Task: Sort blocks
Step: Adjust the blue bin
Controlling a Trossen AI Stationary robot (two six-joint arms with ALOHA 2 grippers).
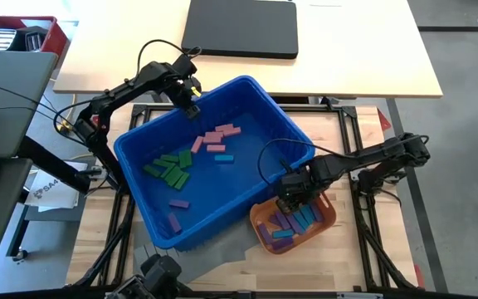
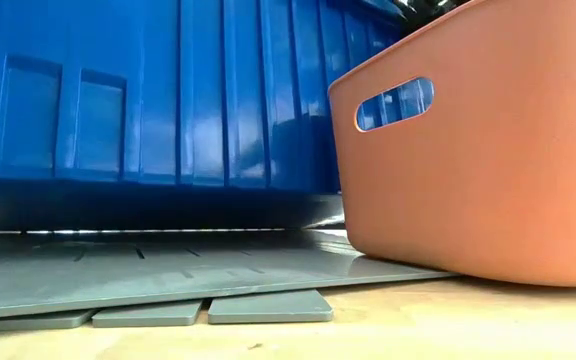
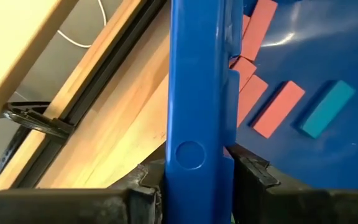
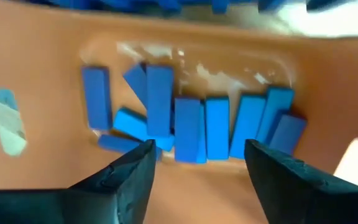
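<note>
A big blue bin (image 1: pixel 247 91) holds loose blocks: pink ones (image 1: pixel 218 137), green ones (image 1: pixel 171 169), purple ones (image 1: pixel 178 203) and a blue one (image 1: pixel 222 157). My left gripper (image 1: pixel 191 106) is shut on the bin's far-left rim. Beside the bin's near right corner stands an orange tray (image 1: pixel 260 223) with blue blocks (image 4: pixel 197 127) lying on its floor. My right gripper (image 4: pixel 197 165) hangs open above the tray, pointing down, with nothing between its fingers. In the low view the bin (image 2: pixel 168 100) is clear of a grey sheet and the tray (image 2: pixel 468 180) stands partly on the sheet's edge. My left gripper clamps the bin's rim (image 3: pixel 194 155) on its far-left wall, pinched between the two fingers. One finger (image 3: pixel 253 177) is inside the bin and the other (image 3: pixel 143 183) is outside. The fingers come steeply from above and lie across the rim.
The grey slotted sheet (image 1: pixel 231 241) lies under the bin and part of the tray on the wooden table. A light desk with a black pad (image 1: pixel 241 26) stands beyond the far edge. A red box (image 1: pixel 19 33) sits at the far left.
</note>
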